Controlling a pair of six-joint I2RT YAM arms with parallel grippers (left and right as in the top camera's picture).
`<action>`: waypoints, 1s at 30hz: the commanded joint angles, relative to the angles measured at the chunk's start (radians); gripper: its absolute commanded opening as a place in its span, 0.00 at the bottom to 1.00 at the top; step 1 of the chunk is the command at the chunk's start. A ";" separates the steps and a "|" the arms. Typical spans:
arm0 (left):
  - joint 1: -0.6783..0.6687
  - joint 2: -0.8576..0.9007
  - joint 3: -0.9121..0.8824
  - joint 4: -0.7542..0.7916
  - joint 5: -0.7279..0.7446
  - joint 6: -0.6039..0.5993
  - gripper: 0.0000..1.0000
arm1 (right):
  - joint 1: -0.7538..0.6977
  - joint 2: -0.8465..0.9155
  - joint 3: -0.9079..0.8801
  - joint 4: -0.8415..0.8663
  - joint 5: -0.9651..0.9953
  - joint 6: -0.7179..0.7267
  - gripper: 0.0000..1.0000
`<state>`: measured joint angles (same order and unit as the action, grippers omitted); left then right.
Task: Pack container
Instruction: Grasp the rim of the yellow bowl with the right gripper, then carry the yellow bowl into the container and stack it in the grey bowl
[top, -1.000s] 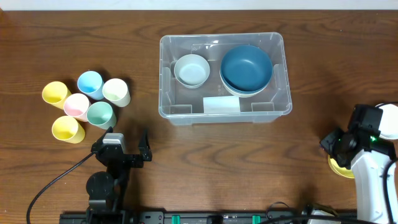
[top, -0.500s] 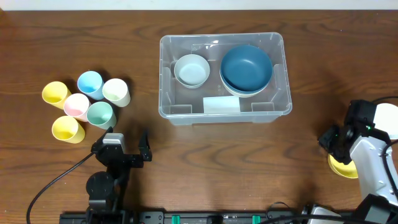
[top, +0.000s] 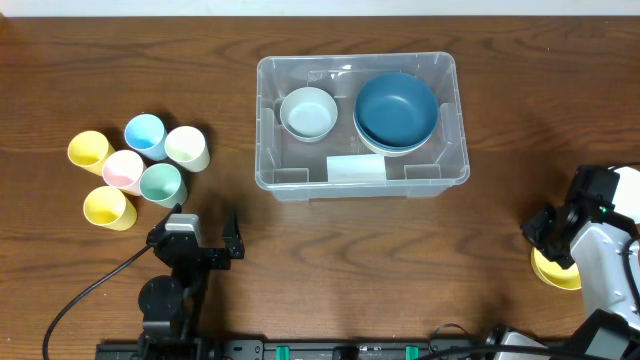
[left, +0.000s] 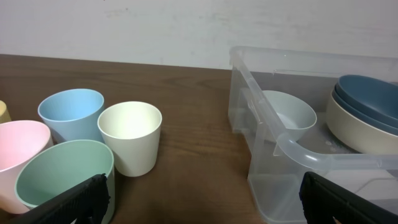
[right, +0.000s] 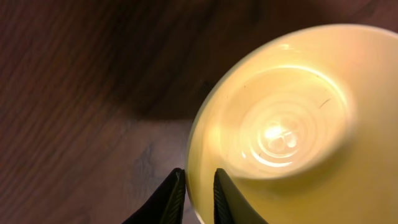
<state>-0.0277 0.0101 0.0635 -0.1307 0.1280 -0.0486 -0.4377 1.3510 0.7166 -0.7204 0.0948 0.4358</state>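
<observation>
Jaws of my right gripper (right: 194, 198) were closing on the yellow bowl's rim, 1 finger inside, 1 outside, far right of table | my left gripper (top: 198, 236) stood spread wide beside 6 cups (top: 135, 170) | container (top: 262, 150) sat mid-table, well apart from both, holding a small pale bowl (top: 308, 112) and a dark blue bowl (top: 396, 106)

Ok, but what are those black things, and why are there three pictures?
They are two robot arms with two-finger claws. One picture looks down from above the table; the other two come from a camera on each wrist. On the table stand six coloured cups and a clear container with bowls inside. The left gripper is open and holds nothing. The right gripper has its fingers on either side of a yellow bowl's rim; whether it squeezes yet, I cannot tell.
</observation>
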 joint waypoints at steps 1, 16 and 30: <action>0.005 -0.006 -0.016 -0.029 0.011 0.010 0.98 | -0.008 0.004 -0.011 0.007 0.013 -0.011 0.16; 0.005 -0.006 -0.016 -0.029 0.011 0.010 0.98 | -0.008 0.004 -0.071 0.071 0.005 -0.011 0.04; 0.005 -0.006 -0.016 -0.029 0.012 0.010 0.98 | -0.006 -0.023 0.095 0.044 -0.247 -0.080 0.01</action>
<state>-0.0277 0.0101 0.0635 -0.1307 0.1280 -0.0486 -0.4393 1.3491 0.7082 -0.6605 0.0227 0.3882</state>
